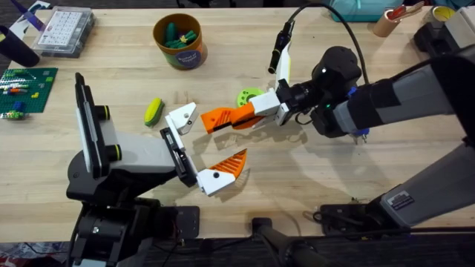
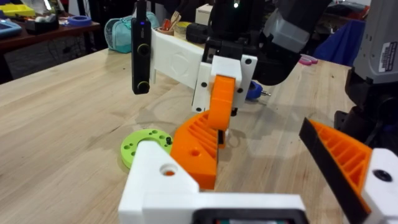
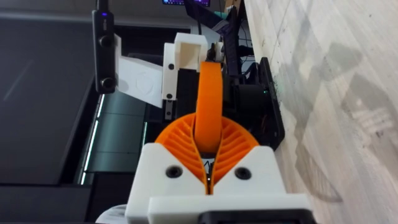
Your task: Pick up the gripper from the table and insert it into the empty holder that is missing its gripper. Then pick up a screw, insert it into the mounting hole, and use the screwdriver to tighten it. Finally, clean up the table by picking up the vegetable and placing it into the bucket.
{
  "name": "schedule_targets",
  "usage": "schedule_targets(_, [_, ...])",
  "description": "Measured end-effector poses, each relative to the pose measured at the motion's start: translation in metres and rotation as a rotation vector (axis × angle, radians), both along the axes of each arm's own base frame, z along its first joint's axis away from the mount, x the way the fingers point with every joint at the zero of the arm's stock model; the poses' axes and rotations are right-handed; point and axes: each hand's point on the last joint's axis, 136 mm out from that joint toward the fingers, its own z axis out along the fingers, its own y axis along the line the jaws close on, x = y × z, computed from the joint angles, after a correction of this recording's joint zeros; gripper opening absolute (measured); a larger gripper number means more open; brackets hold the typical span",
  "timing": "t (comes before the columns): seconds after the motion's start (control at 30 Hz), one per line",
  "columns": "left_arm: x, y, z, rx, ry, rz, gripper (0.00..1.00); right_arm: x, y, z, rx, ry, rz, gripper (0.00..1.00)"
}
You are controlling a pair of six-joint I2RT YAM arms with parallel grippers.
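The bucket (image 1: 179,41) stands at the far side of the table (image 1: 319,163), left of centre — inside it lie a few green pieces, heaped loosely below the rim. Farther left, at the far edge, sits a clear lidded box (image 1: 65,30) with many small compartments; what they hold is too small to tell.

The vegetable (image 1: 154,110) lies on the bare wood near the middle, left of the empty holder (image 1: 182,117), well apart from the bucket and nearer than it.

The right gripper (image 1: 252,115) reaches in from the right and is clamped on the gripper (image 1: 223,119), its orange pads pressing the part from both sides in the right wrist view. The long orange finger points left, its tip just beside the empty holder. A round lime-green disc (image 1: 249,96) lies on the table just beyond it.

The left gripper (image 1: 202,148) carries that bare holder on one side and a short orange finger (image 1: 230,165) on the other — spread wide, with nothing held between them.
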Motion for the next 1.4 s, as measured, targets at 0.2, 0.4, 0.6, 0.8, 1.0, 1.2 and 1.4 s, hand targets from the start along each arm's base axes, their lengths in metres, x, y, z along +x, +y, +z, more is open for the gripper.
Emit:
schedule_targets(0.2, [0.001, 0.001, -0.003, 0.002, 0.025, 0.007, 0.985, 0.001, 0.0, -0.002, -0.01, 0.023, -0.005, 0.019])
schedule_targets(0.4, [0.001, 0.001, -0.003, 0.002, 0.025, 0.008, 0.985, 0.004, 0.001, -0.002, -0.01, 0.024, -0.026, 0.019])
schedule_targets(0.6, [0.001, 0.001, -0.003, 0.002, 0.025, 0.008, 0.985, 0.006, 0.003, -0.002, -0.011, 0.029, -0.036, 0.019])
schedule_targets(0.8, [0.005, 0.003, -0.003, 0.003, 0.024, 0.031, 0.986, 0.0, 0.01, -0.001, -0.009, 0.024, -0.027, 0.019])
schedule_targets(1.0, [0.007, 0.004, -0.003, 0.004, 0.022, 0.048, 0.986, -0.001, 0.013, 0.002, 0.003, 0.003, -0.026, 0.019])
schedule_targets(1.2, [0.008, 0.005, -0.003, 0.005, 0.022, 0.054, 0.986, -0.001, 0.014, 0.006, 0.019, -0.028, -0.024, 0.019])
schedule_targets(1.4, [0.008, 0.005, -0.003, 0.005, 0.022, 0.056, 0.986, -0.001, 0.014, 0.006, 0.02, -0.03, -0.022, 0.019])
